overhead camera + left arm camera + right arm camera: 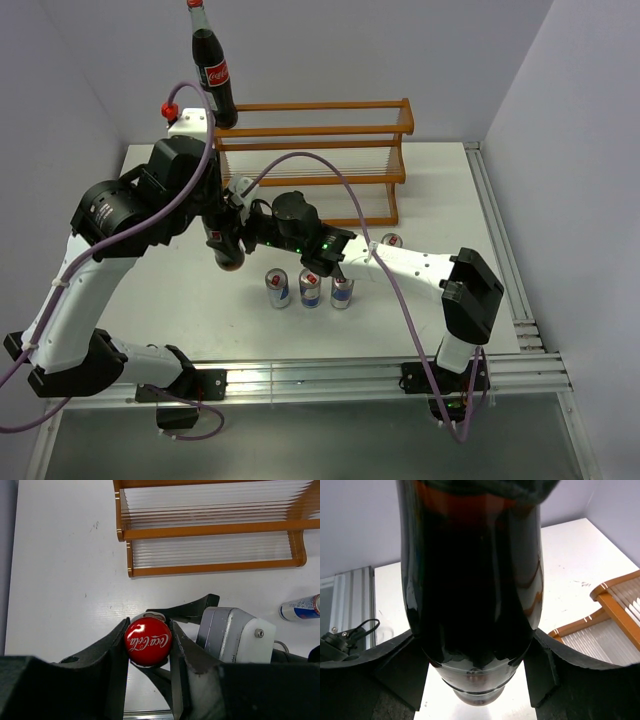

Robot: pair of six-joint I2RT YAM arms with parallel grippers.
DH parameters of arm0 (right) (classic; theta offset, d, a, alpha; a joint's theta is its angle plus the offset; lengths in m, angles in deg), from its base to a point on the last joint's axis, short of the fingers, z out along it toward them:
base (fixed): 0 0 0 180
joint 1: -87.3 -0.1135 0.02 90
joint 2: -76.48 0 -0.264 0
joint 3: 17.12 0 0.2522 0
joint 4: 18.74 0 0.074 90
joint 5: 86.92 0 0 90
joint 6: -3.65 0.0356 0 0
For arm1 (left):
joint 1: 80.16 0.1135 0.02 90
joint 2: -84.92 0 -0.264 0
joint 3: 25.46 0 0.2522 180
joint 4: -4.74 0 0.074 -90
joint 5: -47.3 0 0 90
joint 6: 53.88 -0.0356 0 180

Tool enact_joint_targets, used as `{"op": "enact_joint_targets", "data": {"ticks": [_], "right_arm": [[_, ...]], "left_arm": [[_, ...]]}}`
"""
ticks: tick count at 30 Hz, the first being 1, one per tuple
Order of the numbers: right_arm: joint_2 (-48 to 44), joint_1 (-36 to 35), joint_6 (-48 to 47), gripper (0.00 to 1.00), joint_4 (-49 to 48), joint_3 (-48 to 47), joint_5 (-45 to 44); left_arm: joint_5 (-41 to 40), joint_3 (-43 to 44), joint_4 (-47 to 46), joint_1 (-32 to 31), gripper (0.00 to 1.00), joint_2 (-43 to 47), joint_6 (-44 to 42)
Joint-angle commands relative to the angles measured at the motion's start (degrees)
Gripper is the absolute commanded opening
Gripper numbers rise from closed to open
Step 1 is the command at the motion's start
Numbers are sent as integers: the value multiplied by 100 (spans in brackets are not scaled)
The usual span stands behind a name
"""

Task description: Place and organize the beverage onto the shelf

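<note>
Here, at far L, one cola bottle (212, 70) stood upright on the top tier of the shelf (330, 131), L end; just in front, the L gripper (148, 642) was clamped on the red cap (148, 640) of the other bottle (475, 605). The R gripper (476, 652) squeezed that bottle's lower body, fingers vs. both sides. Further R, three cans (310, 289) stood in a row on the table (440, 190) & a fourth can (300, 607) stood upright nr the shelf's R end.

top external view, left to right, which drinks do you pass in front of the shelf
held cola bottle → left standing can → middle standing can → right standing can → lone standing can
</note>
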Motion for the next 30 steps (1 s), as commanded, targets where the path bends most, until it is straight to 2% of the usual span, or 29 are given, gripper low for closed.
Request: {"op": "enact_joint_targets", "data": {"ticks": [1, 2, 3, 6, 9, 10, 13, 16, 19, 21, 24, 30], "right_arm": [[-72, -50, -82, 0, -451, -269, 361], [-90, -42, -47, 0, -522, -260, 396], [-151, -50, -20, 0, -653, -260, 475], [-222, -50, 147, 0, -724, -365, 537], [-327, -50, 226, 0, -663, -549, 581], [-362, -50, 243, 0, -576, -611, 564], [-432, -42, 244, 0, -532, -725, 406], [-424, -24, 209, 0, -313, -875, 283], [-467, 55, 243, 0, -267, -936, 142], [-520, 221, 515, 0, -311, -928, 142], [-600, 476, 674, 0, -189, -1138, 142], [-609, 941, 815, 0, 320, -1815, 1]], "left_arm": [[-279, 526, -906, -12, 8, 182, -176], [-279, 509, -932, -20, 15, 200, -176], [-279, 491, -1019, -20, 31, 217, -211], [-218, 360, -1230, -20, 61, 305, -351], [-103, 210, -1354, -20, 74, 367, -431], [-199, 175, -1432, -20, 83, 419, -422], [-436, 104, -1582, -20, 96, 586, -317], [-787, 34, -1714, -20, 99, 840, -124], [-1105, -456, -2371, -12, 99, 1375, -97], [-965, -1273, -3302, -20, 100, 1736, -289], [-1017, -2232, -4006, -20, 99, 2291, -413], [-1403, -3770, -4543, -20, 99, 3063, -343]]}}
